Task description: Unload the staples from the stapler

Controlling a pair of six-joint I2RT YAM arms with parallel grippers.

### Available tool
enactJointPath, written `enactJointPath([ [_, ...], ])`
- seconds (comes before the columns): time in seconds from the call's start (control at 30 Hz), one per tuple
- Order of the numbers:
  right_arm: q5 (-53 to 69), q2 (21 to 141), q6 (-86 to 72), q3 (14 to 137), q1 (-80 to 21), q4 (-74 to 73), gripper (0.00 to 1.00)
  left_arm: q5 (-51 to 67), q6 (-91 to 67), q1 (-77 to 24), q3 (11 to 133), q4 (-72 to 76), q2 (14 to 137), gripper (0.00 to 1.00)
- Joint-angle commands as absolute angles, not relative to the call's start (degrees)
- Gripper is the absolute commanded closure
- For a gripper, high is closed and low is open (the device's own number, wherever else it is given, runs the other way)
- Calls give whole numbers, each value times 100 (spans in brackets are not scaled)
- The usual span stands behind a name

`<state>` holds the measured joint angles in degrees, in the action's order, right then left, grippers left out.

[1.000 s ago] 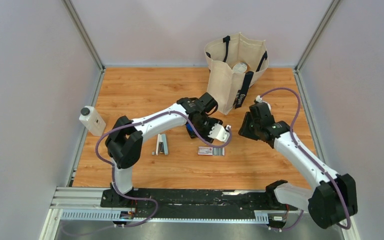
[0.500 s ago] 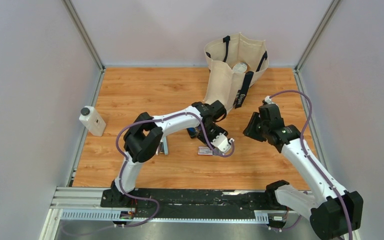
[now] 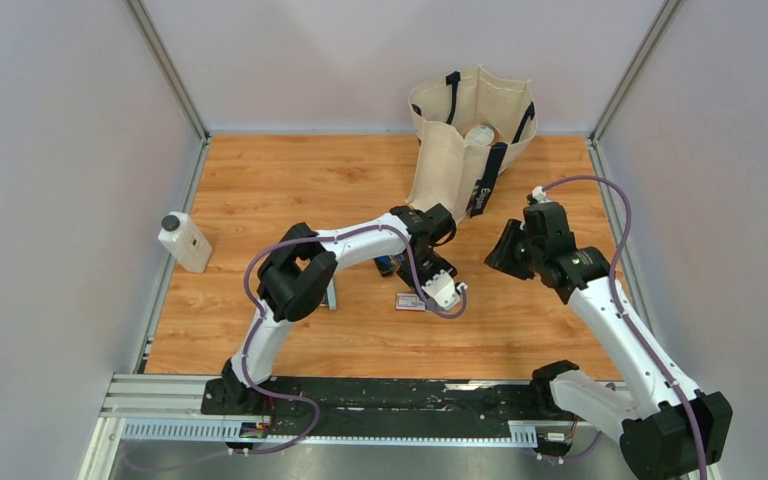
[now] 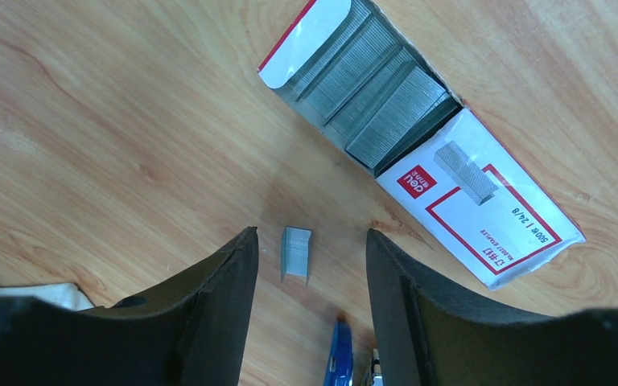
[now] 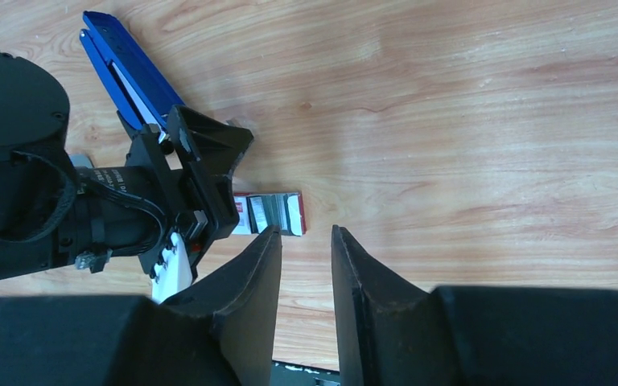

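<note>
Left arm (image 3: 350,243): white links, black joints, purple cable. Right arm (image 3: 615,320) same. End effector fingers (image 4: 209,314) matte black, wedge-shaped.

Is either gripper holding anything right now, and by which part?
Nothing is held. The left gripper is open around a loose staple strip lying on the table, untouched; the right gripper is open and empty.

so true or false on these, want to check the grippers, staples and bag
1. The staple box lies open with staples inside. True.
2. The left gripper is shut on the stapler. False: it is open and empty; the stapler lies on the table.
3. A short staple strip lies on the table outside the box. True.
4. The right gripper holds the staple box. False: it is open, holding nothing.
5. The tote bag lies flat. False: it stands upright.
</note>
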<state>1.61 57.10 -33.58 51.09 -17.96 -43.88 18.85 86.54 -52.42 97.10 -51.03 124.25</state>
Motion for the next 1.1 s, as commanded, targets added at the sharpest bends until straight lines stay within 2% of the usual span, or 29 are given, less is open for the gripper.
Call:
enactJointPath([
  [0.0,272,5616,-3314,5440,-1758,-4403,68,1951,8982,-5282,9888,-5072,12507,41],
  [0.43,343,5686,-3226,5537,-1652,-4465,69,1881,9211,-5265,10063,-5185,12797,51],
  [0.63,404,5678,-3208,5520,-1591,-4465,69,1714,9378,-5256,10195,-5571,12946,55],
  [0.83,475,5590,-3208,5511,-1521,-4482,69,1644,9325,-5256,11029,-6564,13368,58],
  [1.07,475,5546,-3164,5590,-1477,-4562,69,1617,9352,-5265,11057,-6776,13395,65],
])
